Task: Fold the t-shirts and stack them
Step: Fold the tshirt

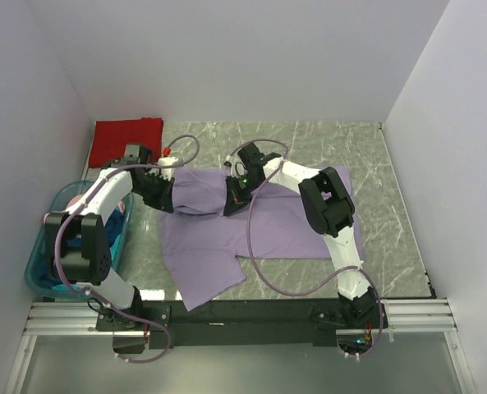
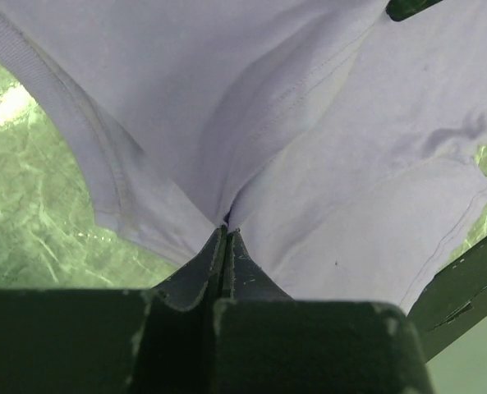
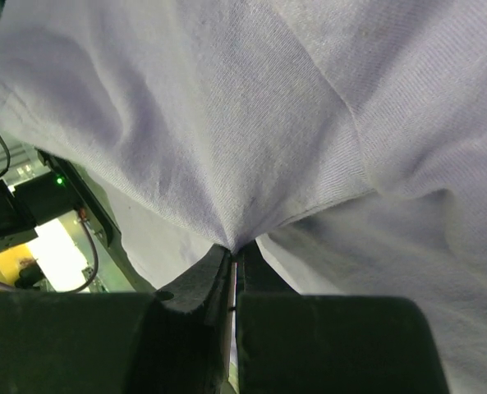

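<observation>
I am gripping the light purple t-shirt (image 1: 292,230) with both tools: left gripper (image 2: 227,231) and right gripper (image 3: 233,250) are each clamping a pinch of its cloth.

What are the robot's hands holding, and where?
The left hand and right hand each pinch a bunched fold of the light purple t-shirt part-way in from its far edge.

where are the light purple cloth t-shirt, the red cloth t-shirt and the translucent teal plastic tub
light purple cloth t-shirt (image 1: 280,234), top view, flat body panel
red cloth t-shirt (image 1: 126,139), top view, its middle
translucent teal plastic tub (image 1: 34,264), top view, left wall
</observation>
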### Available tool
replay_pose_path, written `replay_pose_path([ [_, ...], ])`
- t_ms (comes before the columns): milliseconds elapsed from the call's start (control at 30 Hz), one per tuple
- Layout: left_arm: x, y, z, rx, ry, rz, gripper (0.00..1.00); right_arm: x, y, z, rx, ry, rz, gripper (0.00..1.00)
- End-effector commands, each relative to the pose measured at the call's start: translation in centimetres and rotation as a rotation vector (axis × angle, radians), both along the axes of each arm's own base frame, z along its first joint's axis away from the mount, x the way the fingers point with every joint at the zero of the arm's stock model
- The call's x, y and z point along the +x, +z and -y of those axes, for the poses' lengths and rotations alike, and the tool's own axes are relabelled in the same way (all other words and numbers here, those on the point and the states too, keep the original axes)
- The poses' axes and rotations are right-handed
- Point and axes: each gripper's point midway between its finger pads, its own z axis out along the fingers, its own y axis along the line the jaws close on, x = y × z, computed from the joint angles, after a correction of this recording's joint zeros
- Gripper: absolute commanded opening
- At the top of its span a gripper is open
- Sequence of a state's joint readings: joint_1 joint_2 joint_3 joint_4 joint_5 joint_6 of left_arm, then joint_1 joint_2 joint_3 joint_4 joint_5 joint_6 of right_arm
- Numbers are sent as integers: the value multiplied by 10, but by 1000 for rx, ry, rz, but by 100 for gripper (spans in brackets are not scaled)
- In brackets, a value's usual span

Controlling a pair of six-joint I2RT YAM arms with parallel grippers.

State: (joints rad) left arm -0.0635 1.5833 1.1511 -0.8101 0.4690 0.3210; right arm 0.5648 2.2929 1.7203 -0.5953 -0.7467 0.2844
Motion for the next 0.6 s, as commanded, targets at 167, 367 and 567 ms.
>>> replay_pose_path([
  [167,-14,10,6,48,-56,39,1,6,27,-1,36,29,48,0],
  [367,-25,1,10,58,-75,16,1,4,26,1,30,38,44,0],
  [567,-29,-3,14,70,-94,4,1,0,24,5,14,45,48,0],
])
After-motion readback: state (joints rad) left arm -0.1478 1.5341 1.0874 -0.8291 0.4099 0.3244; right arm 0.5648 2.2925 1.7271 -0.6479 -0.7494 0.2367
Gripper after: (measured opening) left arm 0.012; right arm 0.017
